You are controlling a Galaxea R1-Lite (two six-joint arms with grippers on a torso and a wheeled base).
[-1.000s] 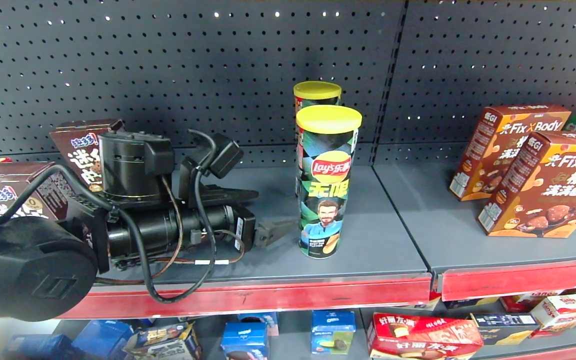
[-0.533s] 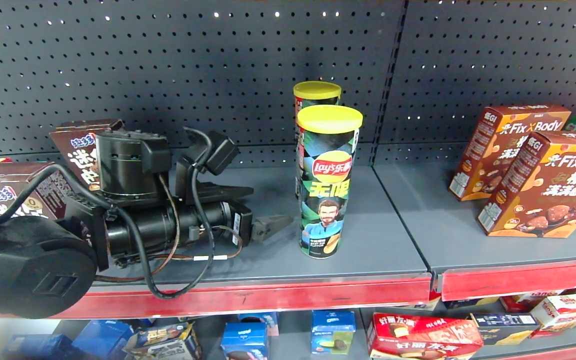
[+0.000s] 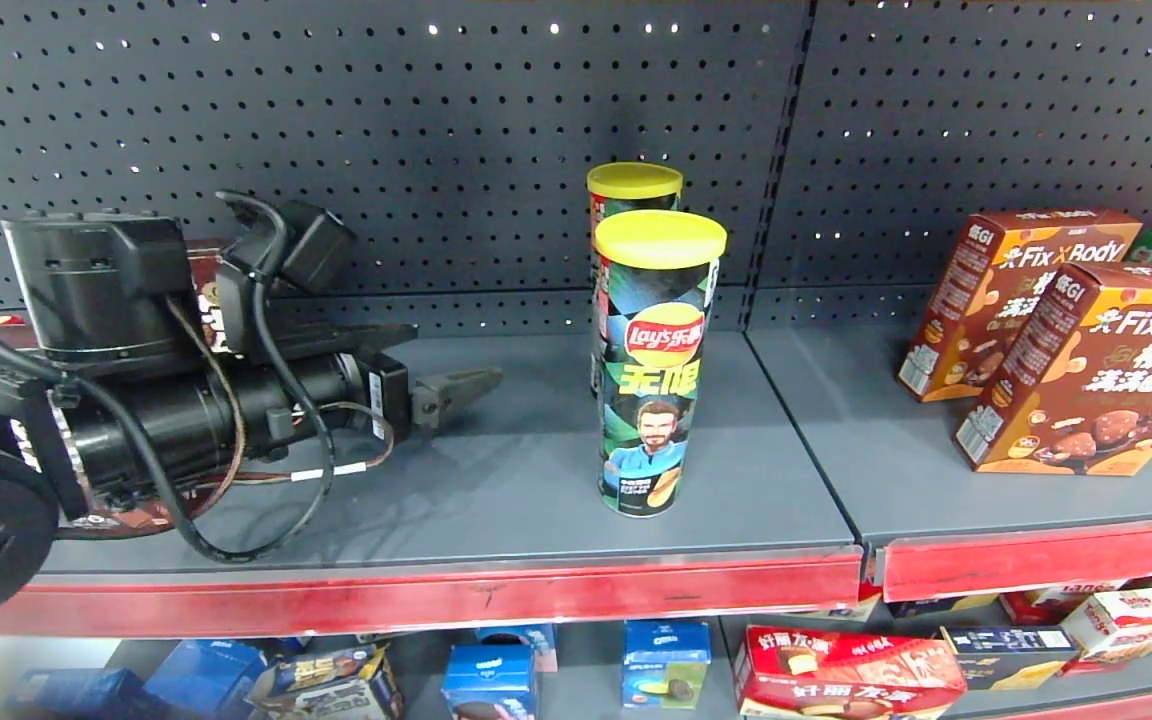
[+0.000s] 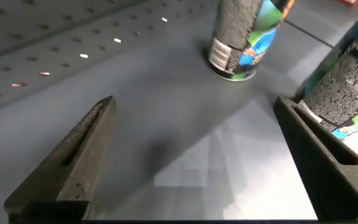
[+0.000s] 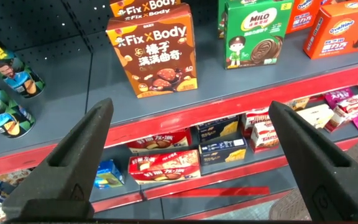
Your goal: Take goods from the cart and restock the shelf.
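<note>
Two tall chip cans with yellow lids stand upright mid-shelf, the front can [image 3: 658,370] just ahead of the back can [image 3: 634,190]. My left gripper [image 3: 451,355] lies low over the grey shelf board [image 3: 496,480], left of the front can and clear of it, open with nothing between its fingers. In the left wrist view the left gripper [image 4: 197,155] is spread wide, with the back can [image 4: 238,37] and the front can [image 4: 353,81] beyond it. My right gripper [image 5: 191,155] hangs open and empty in front of the shelf, with the cans [image 5: 14,68] off to one side.
Brown cookie boxes [image 3: 1086,350] stand at the right of the same shelf, also seen as brown boxes [image 5: 154,50] beside a green box [image 5: 253,31]. A red price rail [image 3: 436,595] edges the shelf. Small boxes [image 3: 836,670] fill the lower shelf. A perforated back panel [image 3: 386,150] closes the rear.
My left arm has drawn back to the left, away from the front can, and risen slightly. Its gripper stays open. The cans have not moved.
</note>
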